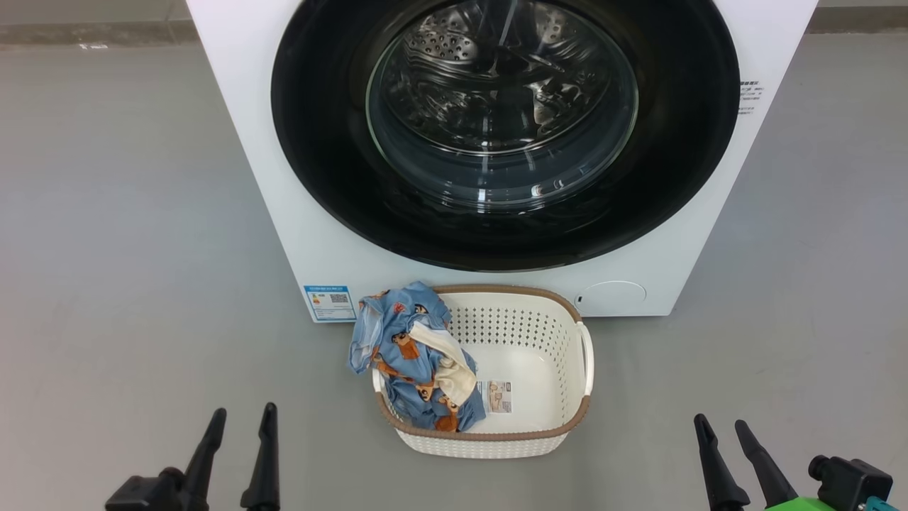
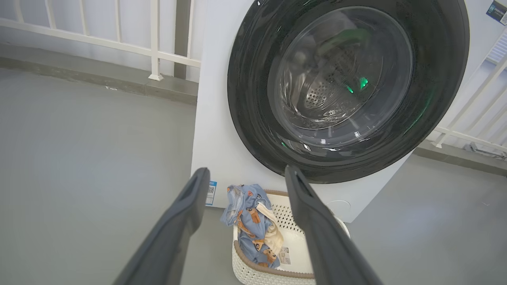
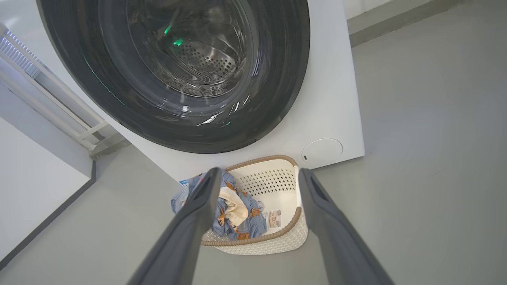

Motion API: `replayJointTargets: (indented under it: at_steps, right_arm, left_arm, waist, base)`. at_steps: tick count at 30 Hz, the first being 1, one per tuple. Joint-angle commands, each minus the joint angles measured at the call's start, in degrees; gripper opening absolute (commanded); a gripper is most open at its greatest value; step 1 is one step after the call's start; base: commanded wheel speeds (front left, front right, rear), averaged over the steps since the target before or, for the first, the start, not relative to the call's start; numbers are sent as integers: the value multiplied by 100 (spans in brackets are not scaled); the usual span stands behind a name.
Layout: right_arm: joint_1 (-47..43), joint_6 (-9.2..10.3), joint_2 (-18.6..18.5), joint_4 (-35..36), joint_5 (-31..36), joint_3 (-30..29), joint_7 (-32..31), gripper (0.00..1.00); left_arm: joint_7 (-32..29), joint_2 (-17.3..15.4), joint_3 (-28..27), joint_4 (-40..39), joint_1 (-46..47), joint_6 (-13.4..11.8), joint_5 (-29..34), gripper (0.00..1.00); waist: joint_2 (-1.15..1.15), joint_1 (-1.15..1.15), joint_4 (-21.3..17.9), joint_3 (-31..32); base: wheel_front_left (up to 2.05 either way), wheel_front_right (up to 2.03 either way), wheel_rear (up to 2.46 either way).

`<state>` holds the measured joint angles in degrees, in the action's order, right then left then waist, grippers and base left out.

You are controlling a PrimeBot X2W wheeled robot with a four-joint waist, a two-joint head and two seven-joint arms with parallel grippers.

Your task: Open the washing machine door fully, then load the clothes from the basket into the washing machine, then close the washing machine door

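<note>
Plainly, none of the job is done yet. The washing machine door (image 1: 505, 121) sits shut against the front of the washing machine (image 1: 241, 142), taking up the upper middle of the head view. I see the steel drum only through its bulging glass. The first step, swinging that door fully open, is all ahead of me.

The clothes (image 1: 415, 358), blue bear-print fabric with a cream piece on top, lie in the basket (image 1: 567, 426) at the lower middle of the frame. They are heaped on its left side and spill over the left rim toward the blue energy sticker (image 1: 328, 301). The right half of the basket is bare down to its paper label. It stands on the grey floor just in front of the machine, below the door.

My left gripper (image 1: 245, 409) shows at lower left and my right gripper (image 1: 720, 421) at lower right. Both have their jaws spread wide and hold nothing, and both are well apart from the basket and the door. In each wrist view my two fingers frame the basket with empty air between them.

What remains, as I judge it, is everything: open the door, carry the bundle into the drum, then close the door.
</note>
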<state>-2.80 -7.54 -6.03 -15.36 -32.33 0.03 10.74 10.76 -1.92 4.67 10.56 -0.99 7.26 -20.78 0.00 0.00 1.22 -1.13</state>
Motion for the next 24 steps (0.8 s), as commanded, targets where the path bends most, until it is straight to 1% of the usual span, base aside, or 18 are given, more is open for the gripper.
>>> replayJointTargets:
  at_steps: [1,21,24]
  right_arm:
    - [1,4,-119,165,151,155,85,100]
    - [-209,5,-159,275,1329,49,420,100]
    - [-219,5,-151,282,1353,36,426,100]
  left_arm:
    - [82,-100,-125,-191,51,19,181,100]
    - [418,-113,-56,-204,-21,23,1523,100]
    - [424,-113,-55,-181,-17,23,1525,100]
  waist:
    - [0,0,3,2]
    - [0,0,17,-19]
    - [0,0,14,-21]
  base:
    - [0,0,0]
    - [0,0,0]
    - [0,0,0]
